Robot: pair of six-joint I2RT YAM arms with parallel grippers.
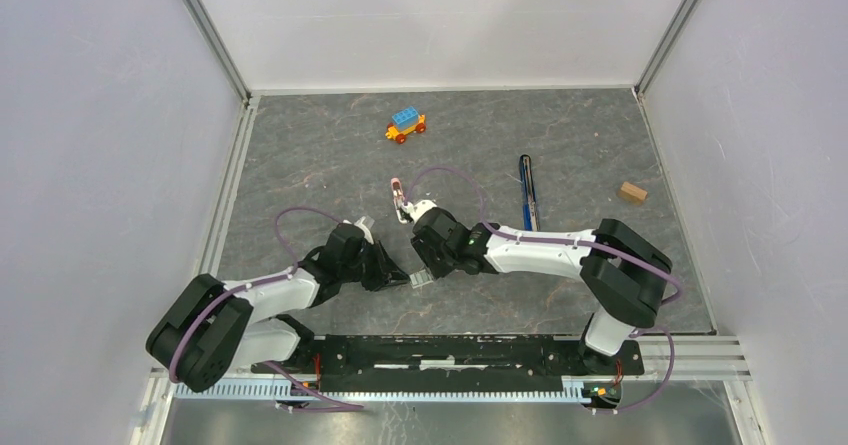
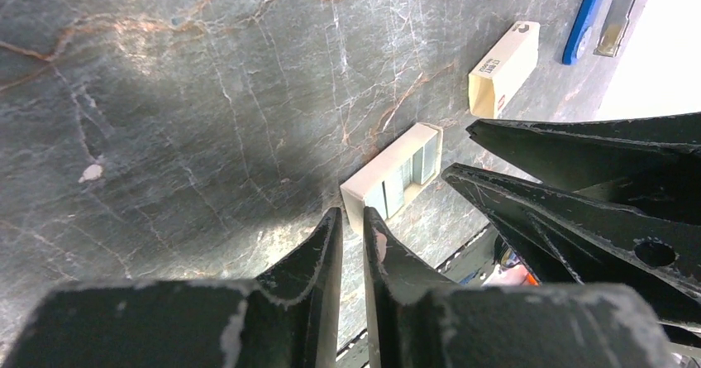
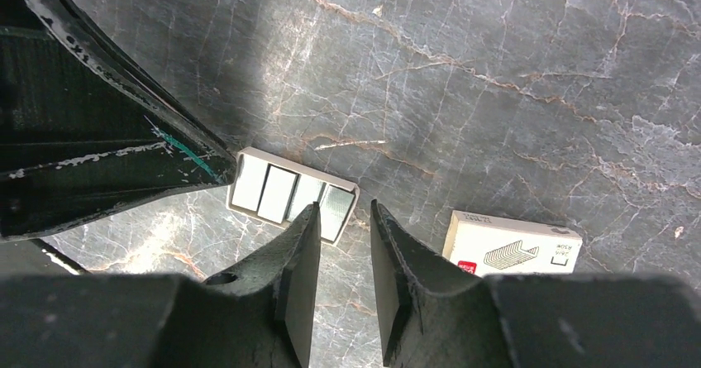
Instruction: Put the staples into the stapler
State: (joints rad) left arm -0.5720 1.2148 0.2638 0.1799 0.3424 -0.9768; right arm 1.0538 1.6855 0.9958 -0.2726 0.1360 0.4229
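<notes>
Your right hand [image 3: 345,211] is slightly parted and empty, tips just over the staples [image 3: 273,193] in their open tray [image 3: 299,169]. Your left hand [image 2: 351,215] is nearly clenched, holding the end of the tray. Contact with the staples looks unclear. Step: fetching staples. Next, pinch one strip cleanly and carry it to the stapler [image 1: 527,193], well apart on the table [image 1: 300,165].

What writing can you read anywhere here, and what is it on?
Staple box sleeve: small print, a red mark and a drawing of staples, all too small to read.
Same sleeve, left wrist view: black print, too blurred to read.
Tray of staples: no text.
Nothing legible elsewhere.
</notes>
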